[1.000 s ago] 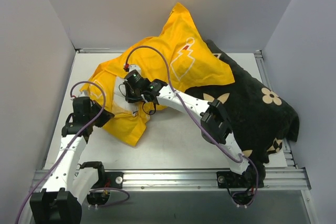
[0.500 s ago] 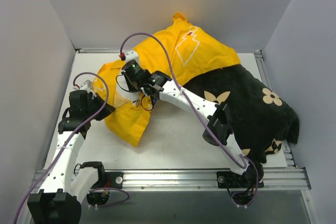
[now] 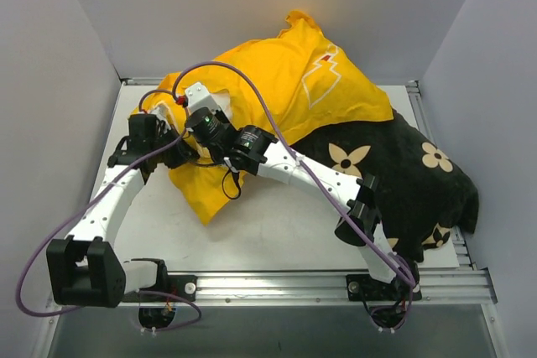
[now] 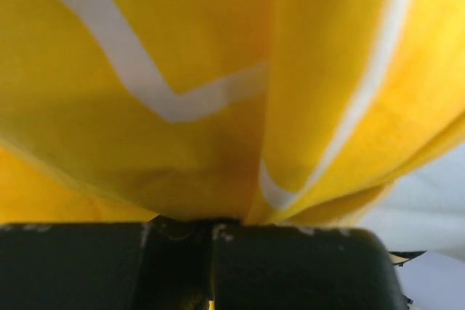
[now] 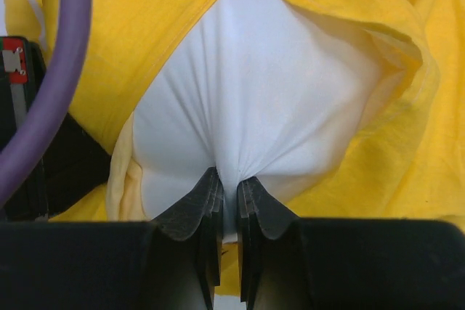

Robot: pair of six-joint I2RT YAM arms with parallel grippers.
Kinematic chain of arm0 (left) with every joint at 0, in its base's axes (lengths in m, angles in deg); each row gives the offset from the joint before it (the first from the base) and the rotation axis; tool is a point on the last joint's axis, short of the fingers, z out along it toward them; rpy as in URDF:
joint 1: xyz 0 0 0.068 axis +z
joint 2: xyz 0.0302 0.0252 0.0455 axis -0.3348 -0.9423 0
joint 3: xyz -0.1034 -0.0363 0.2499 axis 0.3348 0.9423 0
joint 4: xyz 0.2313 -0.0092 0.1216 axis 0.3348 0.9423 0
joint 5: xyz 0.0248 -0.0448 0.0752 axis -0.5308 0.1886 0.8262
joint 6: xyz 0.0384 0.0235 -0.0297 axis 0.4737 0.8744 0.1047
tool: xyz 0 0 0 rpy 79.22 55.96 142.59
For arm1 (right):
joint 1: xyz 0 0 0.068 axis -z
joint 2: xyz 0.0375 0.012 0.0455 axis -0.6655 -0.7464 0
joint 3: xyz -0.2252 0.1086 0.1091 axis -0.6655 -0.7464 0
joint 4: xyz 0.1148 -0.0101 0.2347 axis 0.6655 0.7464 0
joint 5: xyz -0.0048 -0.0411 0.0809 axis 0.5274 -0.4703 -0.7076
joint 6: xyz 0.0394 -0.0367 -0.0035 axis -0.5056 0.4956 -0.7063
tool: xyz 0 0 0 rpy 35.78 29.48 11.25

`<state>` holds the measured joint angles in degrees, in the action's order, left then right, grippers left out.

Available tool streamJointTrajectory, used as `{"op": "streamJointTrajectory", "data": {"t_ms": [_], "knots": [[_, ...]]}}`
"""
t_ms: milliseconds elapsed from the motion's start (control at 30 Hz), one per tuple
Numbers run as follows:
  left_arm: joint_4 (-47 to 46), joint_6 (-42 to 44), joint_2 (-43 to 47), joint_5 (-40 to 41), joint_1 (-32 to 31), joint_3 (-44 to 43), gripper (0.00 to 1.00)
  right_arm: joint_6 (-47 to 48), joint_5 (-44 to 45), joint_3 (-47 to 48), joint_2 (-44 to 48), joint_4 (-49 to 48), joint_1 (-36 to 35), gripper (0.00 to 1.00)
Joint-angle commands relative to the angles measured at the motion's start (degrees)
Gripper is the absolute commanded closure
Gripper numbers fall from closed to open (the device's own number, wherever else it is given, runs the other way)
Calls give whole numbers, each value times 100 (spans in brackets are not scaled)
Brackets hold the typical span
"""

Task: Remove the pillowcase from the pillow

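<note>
Right claw [image 5: 227, 179] pinches a pleat of the white pillow [image 5: 269, 107] bulging from the mouth of the pillowcase [image 3: 285, 81]; left claw [image 4: 211, 226] is clamped on its yellow cloth. Both look soft, light and limp, so hem and pillow corner seem the best holds, pulled apart. Bundle lies left of the black pillow [image 3: 403, 173], overlapping its far edge, on a white table [image 3: 277, 224] hemmed by walls [image 3: 252, 6].

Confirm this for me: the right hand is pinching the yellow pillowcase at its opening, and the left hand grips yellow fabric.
Not quite. The right wrist view shows the right hand pinching the white pillow that bulges from the opening, not the pillowcase. The left hand does grip yellow fabric.
</note>
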<state>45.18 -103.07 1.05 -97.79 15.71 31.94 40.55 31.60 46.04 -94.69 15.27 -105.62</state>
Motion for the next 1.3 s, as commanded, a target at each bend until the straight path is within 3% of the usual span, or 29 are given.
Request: {"op": "streamJointTrajectory", "data": {"t_ms": [0, 100, 133, 267, 300, 500, 600, 633, 700, 867, 1000, 1133, 1267], "knots": [[-266, 70, -530, 567, 17, -310, 100, 482, 867, 285, 837, -994, -184, 100], [-153, 166, -601, 715, 34, -495, 100, 387, 465, 312, 600, -880, -36, 100], [-109, 193, -522, 777, 34, -513, 100, -23, 228, 276, 565, -749, 61, 100], [207, 237, -127, 1085, 34, -277, 100, -1079, -1905, 4, 381, -774, 710, 100], [286, 185, 83, 1164, 26, -76, 100, -1238, -3015, 47, 284, -801, 991, 100], [788, -122, 980, 2024, 52, 717, 100, -1477, -4360, 653, -586, -862, 1178, 100], [823, -167, 1384, 1851, 43, 875, 98, -1749, -4591, 645, -868, -1055, 1231, 100], [815, -193, 1473, 1667, 52, 875, 95, -1793, -4730, 610, -921, -1125, 1283, 100], [806, -351, 1823, 1403, -1, 832, 73, -1916, -4810, 497, -983, -1231, 1318, 100], [779, -860, 2150, 1515, -360, 516, 32, -2048, -4785, -57, -807, -1636, 1406, 100], [797, -1693, 1906, 2700, -1098, 357, 20, -2110, -4776, -93, -763, -1662, 1433, 100], [1016, -2617, 1501, 3955, -1582, 286, 17, -2171, -4714, -146, -745, -1662, 1442, 100], [1096, -3427, 1228, 4267, -1662, 445, 16, -2242, -4723, -207, -728, -1653, 1459, 100]]}}
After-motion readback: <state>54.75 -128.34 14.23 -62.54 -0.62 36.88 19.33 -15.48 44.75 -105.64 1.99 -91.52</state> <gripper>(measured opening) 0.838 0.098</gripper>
